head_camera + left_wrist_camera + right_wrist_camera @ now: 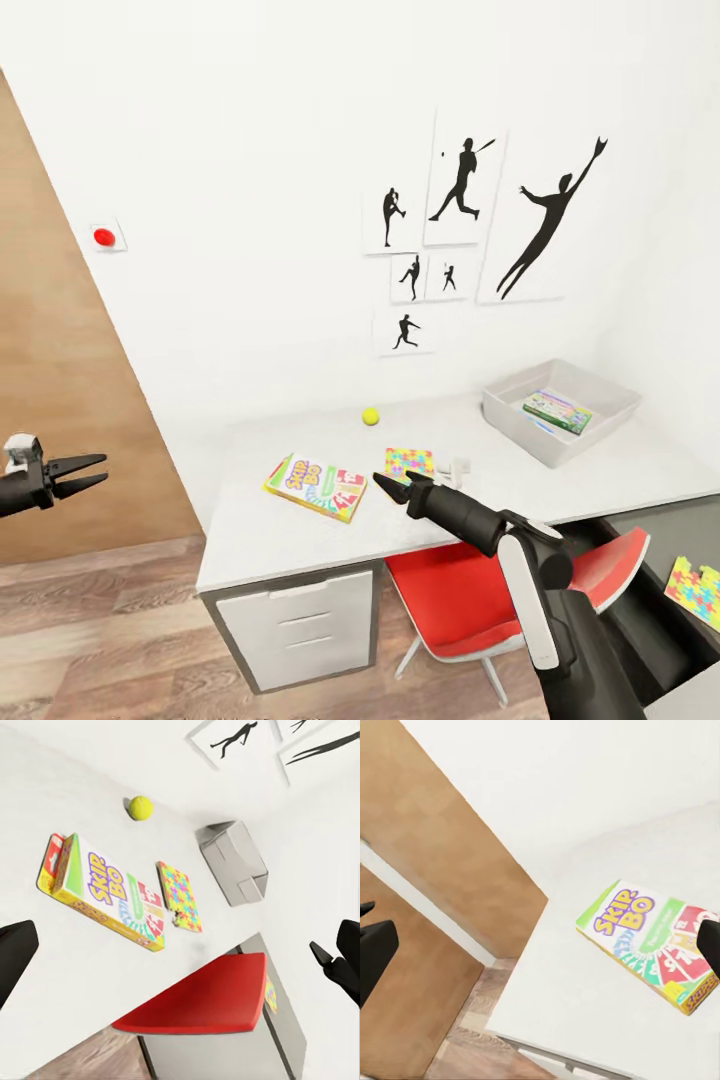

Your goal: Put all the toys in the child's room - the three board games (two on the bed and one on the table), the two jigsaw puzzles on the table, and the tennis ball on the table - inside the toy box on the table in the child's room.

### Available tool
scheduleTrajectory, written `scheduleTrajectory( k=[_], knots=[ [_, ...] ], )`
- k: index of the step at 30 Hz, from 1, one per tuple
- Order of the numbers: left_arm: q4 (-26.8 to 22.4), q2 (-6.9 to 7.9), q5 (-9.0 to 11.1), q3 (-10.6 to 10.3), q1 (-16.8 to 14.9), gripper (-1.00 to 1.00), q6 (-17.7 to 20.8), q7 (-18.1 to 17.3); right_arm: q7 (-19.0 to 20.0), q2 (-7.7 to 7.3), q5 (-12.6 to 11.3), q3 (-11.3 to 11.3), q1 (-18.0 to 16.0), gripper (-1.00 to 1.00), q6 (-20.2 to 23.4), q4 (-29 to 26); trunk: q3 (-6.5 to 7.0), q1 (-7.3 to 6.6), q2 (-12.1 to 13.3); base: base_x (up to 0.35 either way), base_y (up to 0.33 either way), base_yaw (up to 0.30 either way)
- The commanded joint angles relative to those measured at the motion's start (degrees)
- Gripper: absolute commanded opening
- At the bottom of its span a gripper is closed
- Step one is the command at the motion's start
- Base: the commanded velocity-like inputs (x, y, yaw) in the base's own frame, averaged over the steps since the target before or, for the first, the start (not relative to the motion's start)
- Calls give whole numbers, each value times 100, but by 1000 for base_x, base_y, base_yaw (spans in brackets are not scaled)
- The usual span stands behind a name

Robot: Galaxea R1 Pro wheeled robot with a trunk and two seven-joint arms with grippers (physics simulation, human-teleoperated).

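A: Head view, centre: table (300,530). On it, lower left: game (316,487). Just right of it: puzzle (410,464). Ball (371,416) behind both, near the wall.

B: Right side?

A: Toy box (520,420) on the table, centre right; a second game (557,411) inside. Chair (450,610) under the table edge, lower centre. Second puzzle (697,591) at the frame's lower right, off the table.

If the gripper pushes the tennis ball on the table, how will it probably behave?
The tennis ball is round and lies alone on the flat table, so it will probably roll away at a light touch. It looks small beside the Skip-Bo box, so it is likely light. Its curved surface may slip from the jaws.
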Motion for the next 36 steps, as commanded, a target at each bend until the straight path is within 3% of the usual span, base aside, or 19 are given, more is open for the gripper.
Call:
scheduleTrajectory(
  k=[1,4,6,10,16,22,31,36],
  knots=[
    [12,-83,-46,-51,-12,100,59,-28,-110,3,-26,96,-5,100,42,-4,-13,4,-14,0,0,277],
    [7,-218,-201,-82,-12,100,58,-28,-449,4,-28,278,-11,100,55,-3,-13,4,-14,0,0,283],
    [-9,-327,-309,-95,11,100,57,-28,-904,4,-44,443,-13,100,83,2,-15,4,-14,0,-2,288],
    [-27,-401,-368,-102,41,100,57,138,-1446,4,-69,678,-14,100,103,4,-22,4,-14,0,-96,290],
    [-36,-418,-362,-89,48,100,57,980,-1599,4,-68,763,-14,100,100,4,-36,4,-14,0,-124,291],
    [-44,-450,-350,-79,49,100,50,1501,-1625,4,-71,747,-14,100,90,107,-51,4,-14,0,-21,290],
    [-65,-505,-336,-59,49,100,-105,1465,-1768,6,-112,717,-14,100,72,232,-78,4,-14,101,117,202],
    [-59,-514,-344,-62,54,100,-160,1099,-1914,11,-127,714,-19,100,89,213,-81,4,-14,63,46,32]
  ],
)
